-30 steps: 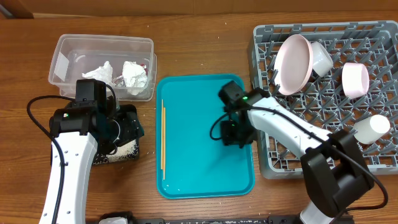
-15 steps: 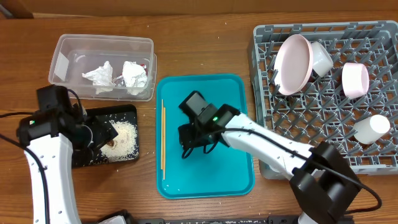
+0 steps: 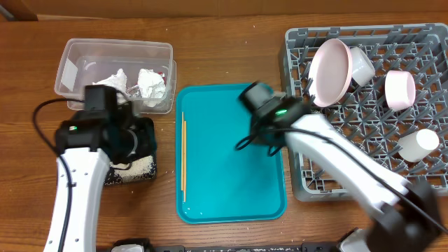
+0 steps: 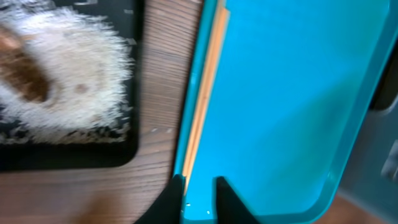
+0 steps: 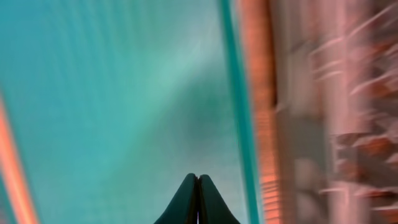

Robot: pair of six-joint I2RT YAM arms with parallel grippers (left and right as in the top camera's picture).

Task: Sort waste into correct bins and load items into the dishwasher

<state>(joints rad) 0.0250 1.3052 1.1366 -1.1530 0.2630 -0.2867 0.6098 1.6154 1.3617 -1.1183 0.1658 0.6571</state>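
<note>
Two wooden chopsticks (image 3: 183, 154) (image 4: 205, 93) lie along the left edge of the teal tray (image 3: 217, 182). My left gripper (image 3: 143, 136) (image 4: 200, 193) hangs over the black tray (image 3: 112, 178) (image 4: 74, 155). Its fingertips stand a narrow gap apart with nothing between them. The black tray holds white rice (image 4: 81, 81) and a brown scrap (image 4: 28, 84). Crumpled tissues (image 3: 140, 84) sit in the clear tub (image 3: 70, 56). My right gripper (image 3: 262, 136) (image 5: 198, 199) is shut and empty above the teal tray's right side, beside the grey dish rack (image 3: 371, 105).
The rack holds a pale pink plate (image 3: 330, 70), a pink bowl (image 3: 399, 89), a white bowl (image 3: 362, 63) and a white cup (image 3: 418, 143). The right wrist view is blurred by motion. The wooden table (image 3: 224, 49) runs around the trays.
My left arm has swung right, back over the black tray, hiding most of the rice. My right gripper has moved from the teal tray's middle to its right side.
</note>
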